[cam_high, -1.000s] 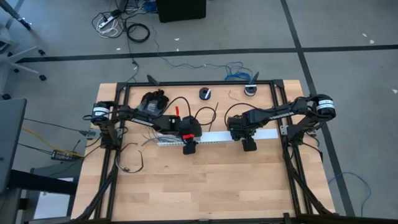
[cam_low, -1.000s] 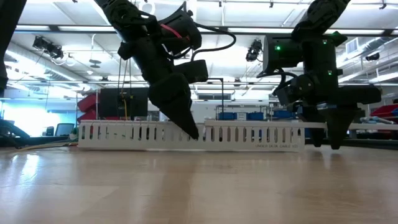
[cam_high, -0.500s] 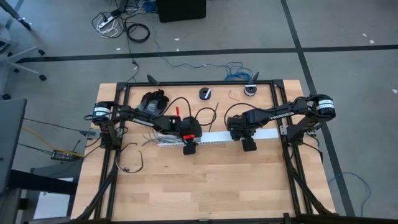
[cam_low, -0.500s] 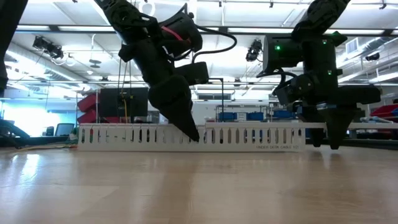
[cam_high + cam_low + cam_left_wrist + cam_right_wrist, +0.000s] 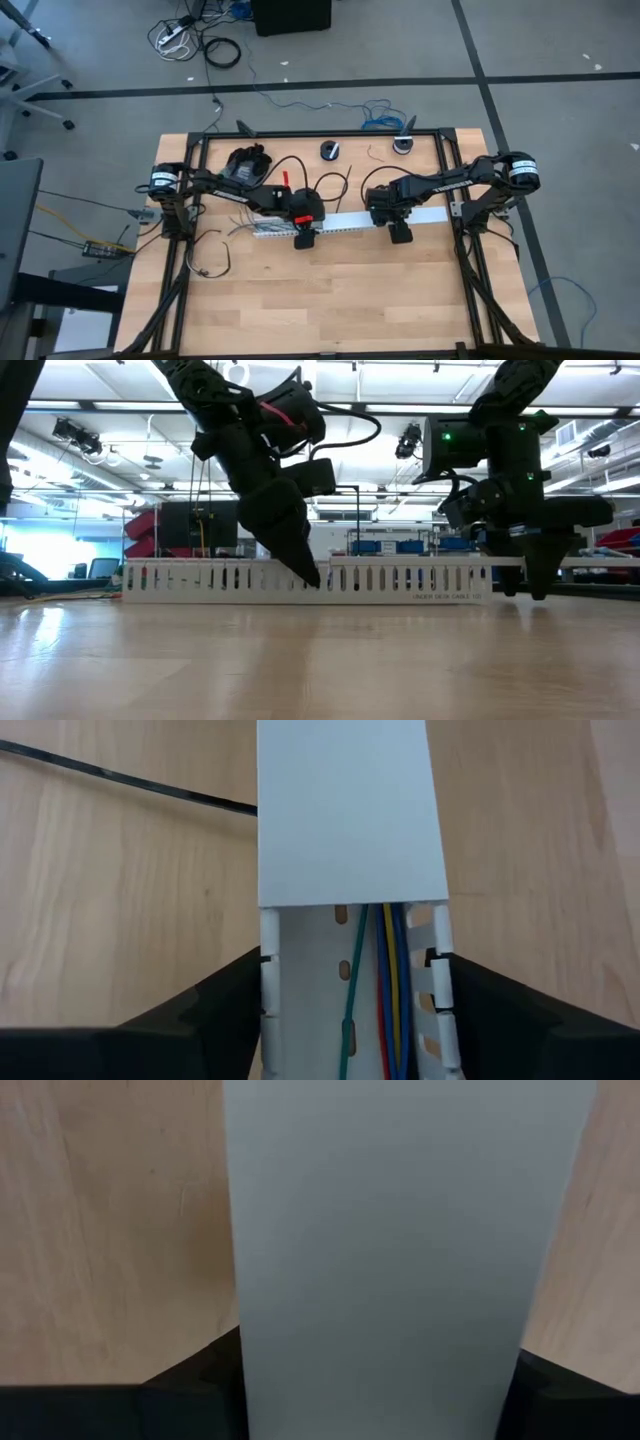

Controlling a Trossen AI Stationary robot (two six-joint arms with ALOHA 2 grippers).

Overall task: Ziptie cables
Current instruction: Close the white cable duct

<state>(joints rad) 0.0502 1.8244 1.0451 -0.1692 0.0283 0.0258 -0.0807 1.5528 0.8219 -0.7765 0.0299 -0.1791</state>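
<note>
A: Two dark grippers sat on the long white slotted plastic duct [image 5: 340, 223] near the wooden table's [image 5: 330, 300] centre. Left gripper [image 5: 350, 985] straddled the uncovered section, jaws wide, one finger against each slotted wall.

B: And the cables?

A: Thin green, yellow, red and blue cables [image 5: 385, 995] lay lengthwise inside the duct, running under the flat white cover [image 5: 345, 810]. The left wrist view showed them between the fingers, untouched.

B: Right gripper?

A: Right gripper [image 5: 380, 1380] was at 3 o'clock from the left one, jaws wide, spanning the covered stretch; contact unclear.

B: Anything else?

A: One thin black cord [image 5: 120, 778] lay on the table beside the duct.
</note>
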